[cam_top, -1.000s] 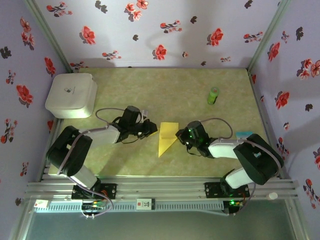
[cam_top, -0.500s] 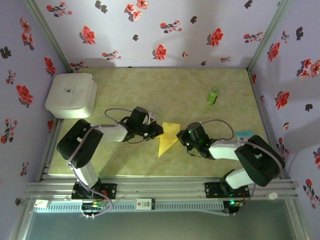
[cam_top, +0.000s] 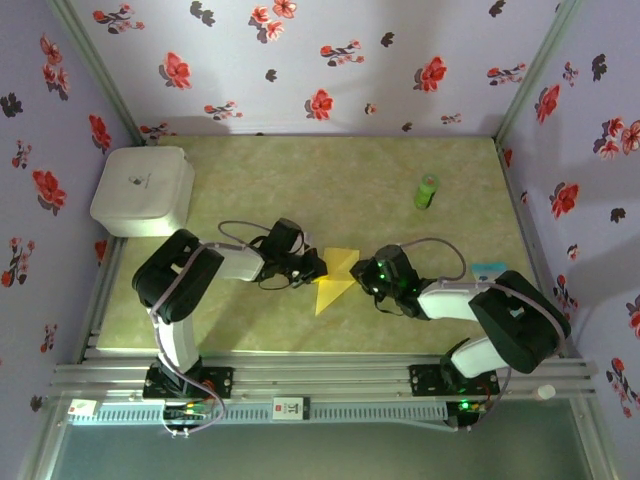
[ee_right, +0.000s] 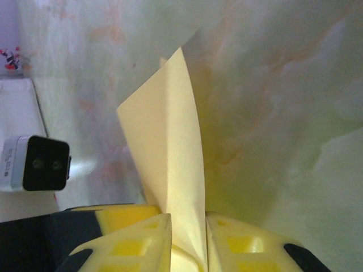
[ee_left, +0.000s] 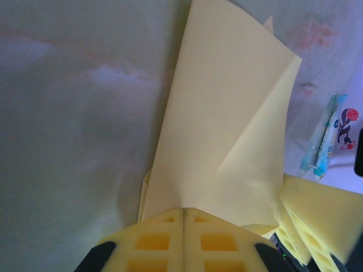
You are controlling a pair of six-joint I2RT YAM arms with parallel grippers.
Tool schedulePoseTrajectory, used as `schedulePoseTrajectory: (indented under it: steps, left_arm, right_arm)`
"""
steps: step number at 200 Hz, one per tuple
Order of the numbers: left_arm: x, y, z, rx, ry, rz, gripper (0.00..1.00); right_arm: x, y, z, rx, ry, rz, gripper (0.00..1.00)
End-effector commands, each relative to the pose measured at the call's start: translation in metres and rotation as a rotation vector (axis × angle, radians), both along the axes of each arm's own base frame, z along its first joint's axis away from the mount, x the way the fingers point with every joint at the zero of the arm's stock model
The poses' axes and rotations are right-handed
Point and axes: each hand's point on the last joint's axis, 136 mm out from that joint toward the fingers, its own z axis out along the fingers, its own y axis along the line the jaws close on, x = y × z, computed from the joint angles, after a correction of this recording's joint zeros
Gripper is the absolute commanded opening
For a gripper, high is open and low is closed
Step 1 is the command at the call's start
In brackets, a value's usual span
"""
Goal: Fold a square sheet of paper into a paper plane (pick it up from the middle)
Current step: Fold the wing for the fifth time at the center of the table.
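Your left gripper (ee_left: 184, 218) has its pads pressed together on the left edge of the square sheet of paper (ee_left: 227, 124). In the left wrist view the creased yellow flap rises from that seam toward 12 o'clock. Your right gripper (ee_right: 188, 238) has its pads a little apart, with a fold of the paper standing in the gap. It doesn't look like a firm pinch, and you can't tell whether either pad touches it.

From above, the left gripper (cam_top: 310, 267) sits at the paper's 9 o'clock edge and the right gripper (cam_top: 362, 272) at its 3 o'clock edge. The paper (cam_top: 336, 272) therefore lies between them on the table (cam_top: 300, 170), at 3 o'clock from your left fingers and 9 o'clock from your right. It reads as a creased triangle with its broad end toward 12 and its tip toward 6 to 7 o'clock. That long axis runs crosswise to the line joining the grippers.

Both arms are equally near, but only the left has a sure hold, so treat it as your anchor for the next crease.

Farther out and well apart, the white box (cam_top: 143, 190) sits at 10 o'clock from the paper and the green cylinder (cam_top: 427, 190) at 1 o'clock.
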Motion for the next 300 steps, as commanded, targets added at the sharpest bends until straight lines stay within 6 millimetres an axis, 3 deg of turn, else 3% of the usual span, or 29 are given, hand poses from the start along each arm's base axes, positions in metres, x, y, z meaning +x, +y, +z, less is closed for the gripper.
schedulePoseTrajectory:
  steps: [1,151,192,300]
  left_arm:
    - [-0.008,0.005,-0.014,0.036,0.006,-0.024,0.01]
    - [-0.006,0.007,-0.013,0.027,-0.012,-0.021,0.01]
    - [-0.004,0.007,-0.010,0.023,-0.018,-0.020,0.01]
    - [-0.004,0.007,-0.008,0.009,-0.022,-0.019,0.01]
  right_arm:
    - [0.000,0.005,0.005,0.031,-0.034,0.064,0.26]
    - [-0.004,0.009,0.004,-0.025,-0.011,0.292,0.31]
    - [-0.001,0.003,0.000,-0.045,0.000,0.294,0.31]
    - [0.003,0.009,-0.003,-0.019,-0.004,0.346,0.29]
